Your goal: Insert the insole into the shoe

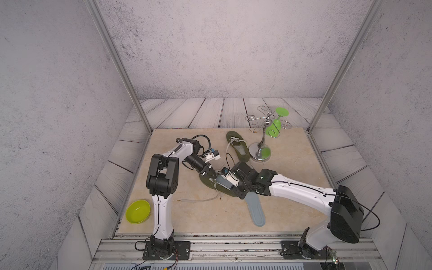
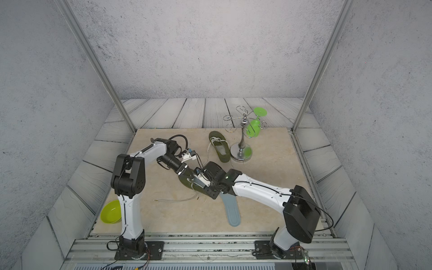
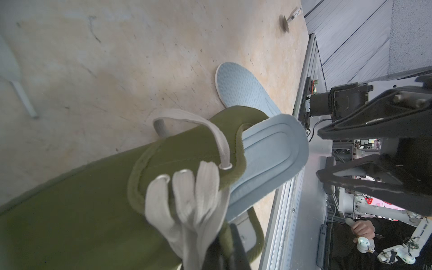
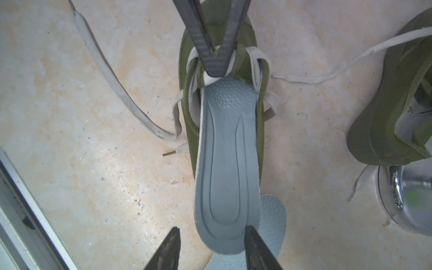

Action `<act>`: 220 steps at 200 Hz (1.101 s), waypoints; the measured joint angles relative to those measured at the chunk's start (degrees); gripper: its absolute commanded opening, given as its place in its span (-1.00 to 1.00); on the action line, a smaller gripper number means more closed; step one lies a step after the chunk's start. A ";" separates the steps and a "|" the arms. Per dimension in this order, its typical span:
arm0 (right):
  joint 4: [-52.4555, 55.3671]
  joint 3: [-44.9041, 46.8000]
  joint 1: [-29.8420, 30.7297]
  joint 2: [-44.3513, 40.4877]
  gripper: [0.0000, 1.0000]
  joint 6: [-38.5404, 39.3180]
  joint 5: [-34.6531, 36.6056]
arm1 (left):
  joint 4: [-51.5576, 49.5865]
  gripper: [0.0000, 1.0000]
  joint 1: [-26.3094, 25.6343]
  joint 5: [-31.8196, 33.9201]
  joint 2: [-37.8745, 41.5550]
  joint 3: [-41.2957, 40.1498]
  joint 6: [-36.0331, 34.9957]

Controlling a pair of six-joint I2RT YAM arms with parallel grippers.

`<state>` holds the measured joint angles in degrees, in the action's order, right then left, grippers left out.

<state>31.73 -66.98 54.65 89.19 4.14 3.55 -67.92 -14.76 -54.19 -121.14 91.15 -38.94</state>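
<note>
An olive shoe [image 1: 205,183] [image 3: 93,198] lies mid-table between both arms. A grey-blue insole [image 1: 224,181] [image 4: 229,152] has its front end inside the shoe's opening. Its heel end sticks out, raised off the table. My left gripper [image 3: 224,254] [image 1: 214,175] is shut on the shoe's tongue and white laces at the throat. My right gripper [image 4: 214,247] stands open around the insole's heel. One fingertip [image 4: 254,245] touches the insole's edge, while the opposite one stays apart from it.
A second insole [image 1: 256,210] lies flat just behind the shoe's heel. A second olive shoe [image 1: 238,146] sits further back beside a chrome rack [image 1: 260,152] holding a green glass [image 1: 273,127]. A lime bowl [image 1: 138,211] is front left. A loose lace [image 1: 198,199] trails on the table.
</note>
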 measured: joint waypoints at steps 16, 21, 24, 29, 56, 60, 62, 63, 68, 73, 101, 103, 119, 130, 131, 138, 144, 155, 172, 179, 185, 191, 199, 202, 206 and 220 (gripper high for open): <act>0.04 -0.85 0.04 1.03 -0.07 0.59 -0.33 | 0.00 -1.00 0.00 0.00 0.00 0.00 0.04; 0.02 -1.07 0.09 1.40 -0.08 0.70 -0.42 | 0.00 -1.00 0.00 0.00 0.00 0.00 0.02; 0.02 -1.18 0.09 1.60 -0.08 0.83 -0.48 | 0.00 -1.00 0.00 0.00 0.00 0.00 0.02; -0.09 -1.27 0.09 1.99 -0.09 0.94 -0.59 | 0.00 -1.00 0.00 0.00 -0.02 0.00 0.02; -0.04 -1.25 0.26 3.37 -0.22 1.53 -0.63 | -0.02 -1.00 0.00 0.00 0.00 0.09 0.02; -0.02 -1.25 0.31 3.58 -0.26 1.66 -0.61 | -0.04 -1.00 0.00 0.00 0.00 0.11 0.04; -0.04 -1.25 0.31 3.63 -0.28 1.68 -0.61 | -0.02 -1.00 0.00 0.00 -0.02 0.11 0.04; -0.07 -1.25 0.31 3.67 -0.29 1.77 -0.59 | -0.02 -1.00 0.00 0.00 0.00 0.11 0.04; -0.07 -1.25 0.31 3.89 -0.33 1.81 -0.61 | -0.02 -1.00 0.00 0.00 0.00 0.09 0.04; -0.13 -1.27 0.33 4.11 -0.35 1.97 -0.42 | -0.02 -1.00 0.00 -0.02 -0.02 0.11 0.04; -0.24 -1.57 0.35 5.90 -0.52 2.03 0.31 | 0.00 -1.00 0.00 -0.02 0.00 0.11 0.24; -0.26 -1.64 0.37 6.05 -0.54 2.03 0.42 | 0.00 -1.00 0.00 -0.02 0.00 0.11 0.24; -0.44 -1.86 0.35 6.97 -0.67 2.10 1.18 | 0.02 -1.00 0.00 -0.02 0.00 0.11 0.28; -0.66 -1.84 0.37 7.04 -0.79 2.25 1.55 | 0.04 -1.00 0.00 -0.02 0.00 0.11 0.37; -0.68 -1.84 0.37 7.04 -0.80 2.25 1.57 | 0.04 -1.00 0.00 -0.02 -0.02 0.11 0.37; -1.05 -1.84 0.42 7.04 -0.85 2.38 1.90 | 0.07 -1.00 0.00 -0.02 -0.02 0.11 0.39; -1.46 -1.84 0.42 7.04 -0.91 2.54 2.23 | 0.07 -1.00 -0.04 -0.02 0.00 0.11 0.39; -2.10 -1.84 0.46 7.04 -0.99 2.82 2.64 | 0.11 -1.00 -0.04 -0.02 -0.02 0.11 0.39; -2.93 -1.84 0.46 7.04 -1.00 3.52 2.93 | 0.11 -1.00 -0.04 -0.02 -0.02 0.22 0.39; -3.19 -1.84 0.46 7.04 -1.00 3.67 2.91 | 0.11 -1.00 -0.04 -0.02 -0.02 0.28 0.39; -3.41 -1.84 0.46 7.04 -1.00 3.89 2.86 | 0.13 -1.00 -0.04 -0.02 -0.02 0.33 0.39; -3.72 -1.84 0.46 7.06 -1.00 4.04 2.82 | 0.11 -1.00 -0.04 -0.02 -0.02 0.37 0.39; -4.17 -1.84 0.46 7.23 -1.00 4.22 2.64 | 0.15 -1.00 -0.04 -0.02 -0.02 0.44 0.39; -4.35 -1.84 0.46 7.37 -1.00 4.28 2.58 | 0.13 -1.00 -0.04 0.00 -0.02 0.46 0.39; -4.61 -1.84 0.46 7.50 -1.00 4.35 2.56 | 0.13 -1.00 -0.04 0.00 -0.02 0.50 0.39; -5.57 -1.84 0.46 8.46 -1.00 4.66 2.49 | 0.20 -1.00 -0.04 0.00 -0.02 0.59 0.37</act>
<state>26.15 -68.82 55.11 97.65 8.80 6.04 -67.72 -14.81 -54.19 -121.16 91.74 -38.57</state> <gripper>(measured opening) 0.049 0.050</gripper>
